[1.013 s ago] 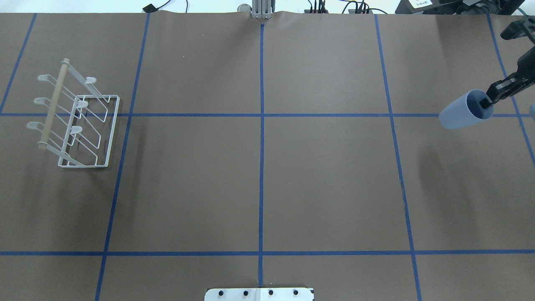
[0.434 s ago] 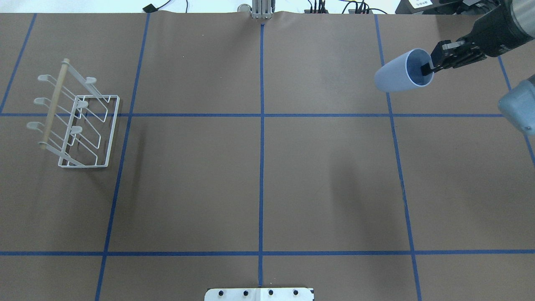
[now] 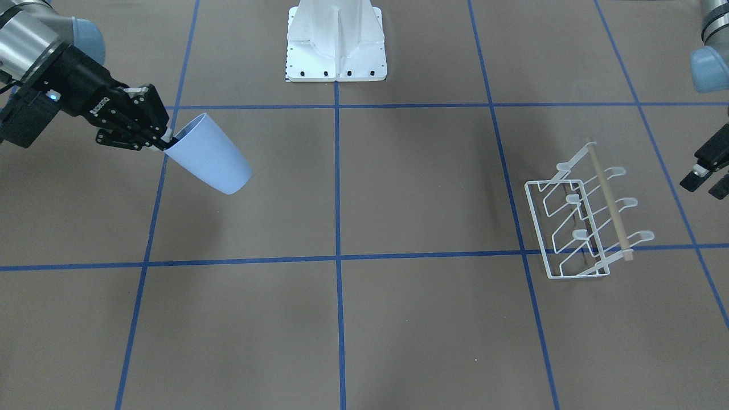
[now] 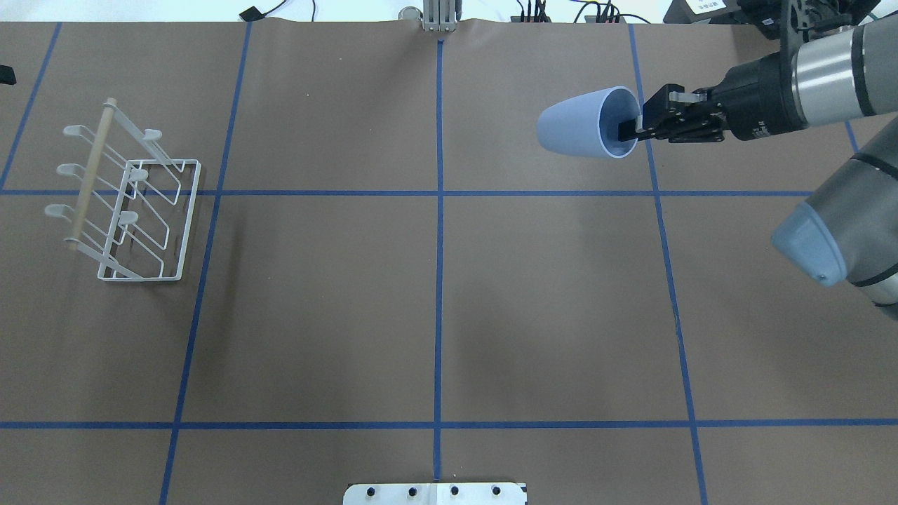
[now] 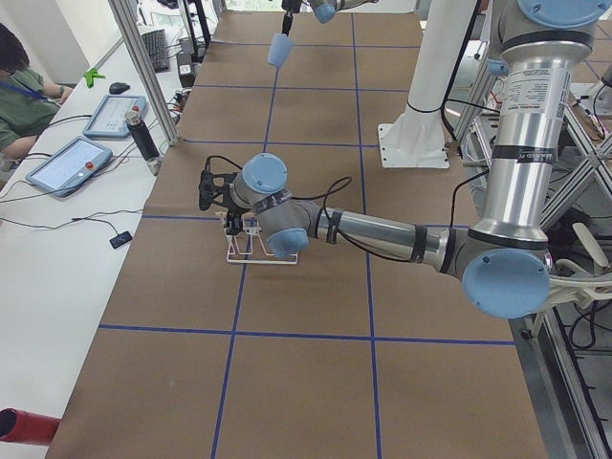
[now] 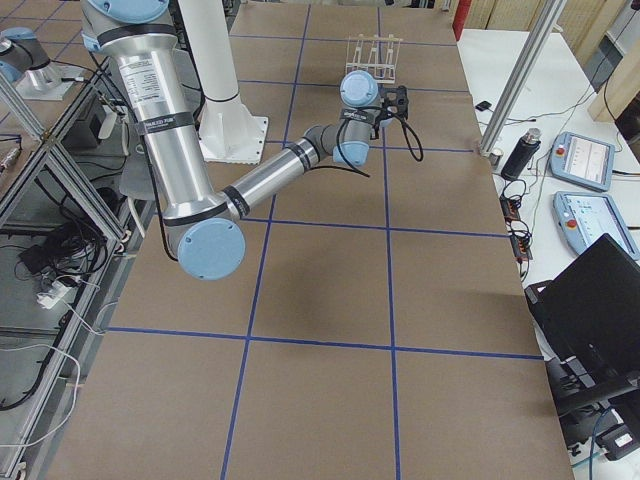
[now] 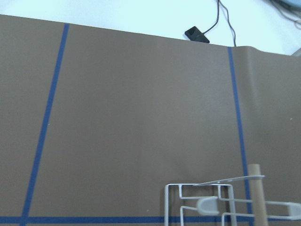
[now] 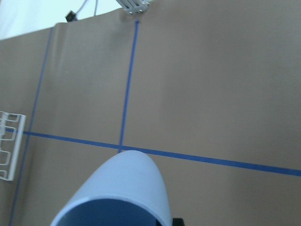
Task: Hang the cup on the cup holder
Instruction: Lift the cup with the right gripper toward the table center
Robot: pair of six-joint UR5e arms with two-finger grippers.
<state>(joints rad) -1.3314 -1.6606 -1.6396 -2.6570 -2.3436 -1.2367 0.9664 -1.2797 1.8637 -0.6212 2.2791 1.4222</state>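
Nearest us, at the robot's foot, sits the white bolted pedestal plate [image 4: 435, 493] on the brown paper-covered table [image 4: 316, 337]. Farther out on the left stands the small white wire cup holder [image 4: 130, 203] with its light wooden rod. Our left gripper [image 3: 705, 185] hangs near its outer side, fingers apart, touching nothing. Over the right half, our right gripper [image 4: 629, 131] is clamped on the rim of the plain light-blue plastic cup [image 4: 572, 130], one finger inside the mouth. The cup is off the table, tipped on its side, its base pointing toward the cup holder and well apart from it.
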